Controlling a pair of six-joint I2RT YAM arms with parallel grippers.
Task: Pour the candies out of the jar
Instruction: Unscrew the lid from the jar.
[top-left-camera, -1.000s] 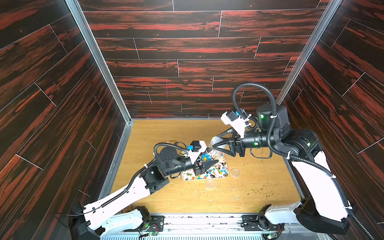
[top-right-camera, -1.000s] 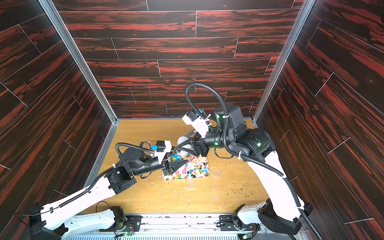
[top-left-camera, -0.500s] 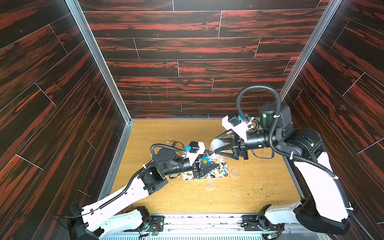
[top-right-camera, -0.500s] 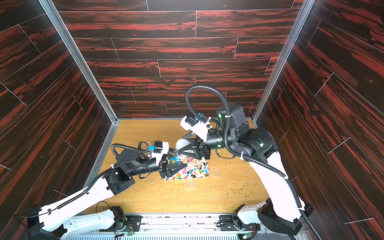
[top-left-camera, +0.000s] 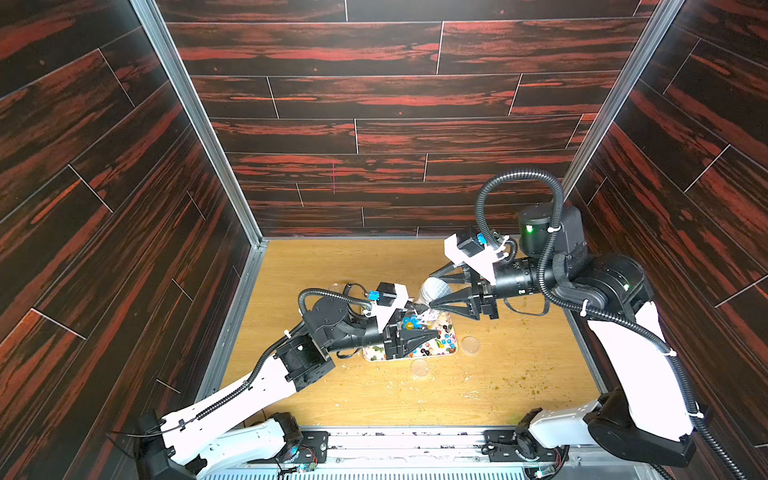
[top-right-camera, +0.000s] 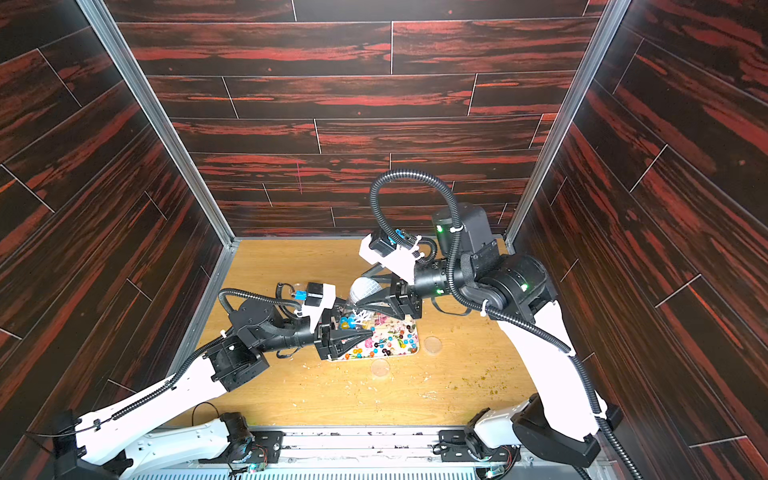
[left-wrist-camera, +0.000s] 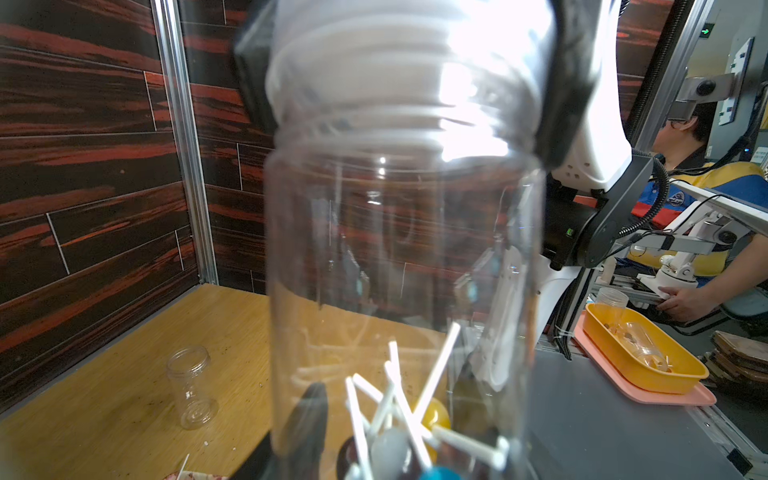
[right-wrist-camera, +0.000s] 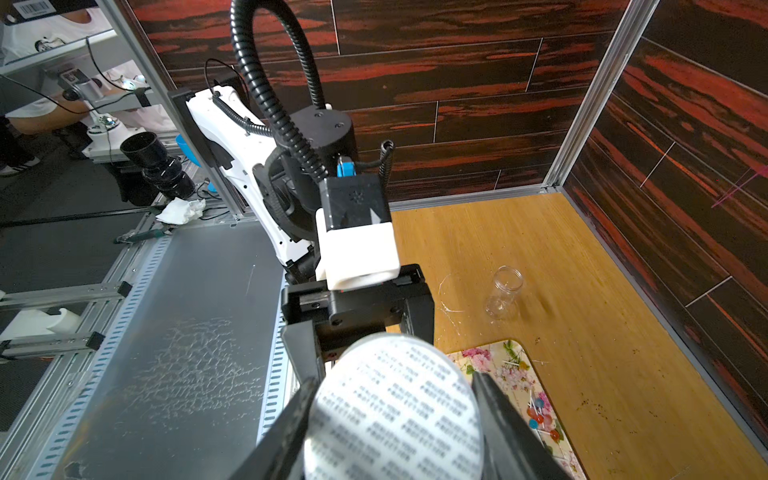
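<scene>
A clear jar (top-left-camera: 419, 309) (top-right-camera: 352, 312) (left-wrist-camera: 399, 249) hangs tilted over a flowered tray (top-left-camera: 452, 330) (right-wrist-camera: 486, 361). My left gripper (top-left-camera: 424, 324) (top-right-camera: 359, 322) (left-wrist-camera: 399, 436) is shut on its base end. Round candies (left-wrist-camera: 432, 415) (top-left-camera: 409, 324) on white sticks lie inside at that end. The jar's silver printed lid (right-wrist-camera: 395, 411) (top-left-camera: 432, 289) sits on the mouth, and my right gripper (top-left-camera: 431, 291) (top-right-camera: 358, 292) (right-wrist-camera: 395, 415) is shut on it. More candies (top-left-camera: 442, 343) (top-right-camera: 390, 343) (right-wrist-camera: 538, 411) lie on the tray.
An empty clear jar (left-wrist-camera: 191, 386) (right-wrist-camera: 503, 293) (top-left-camera: 336, 287) stands near the back left. Two clear lids (top-left-camera: 470, 344) (top-left-camera: 419, 368) lie on the wooden floor beside the tray. Small crumbs (top-left-camera: 532, 388) are scattered at the right front. Dark walls close in three sides.
My right wrist has turned with the lid in its grip, so the lid's printed top now faces up more. The left arm has shifted slightly toward the front with the jar.
</scene>
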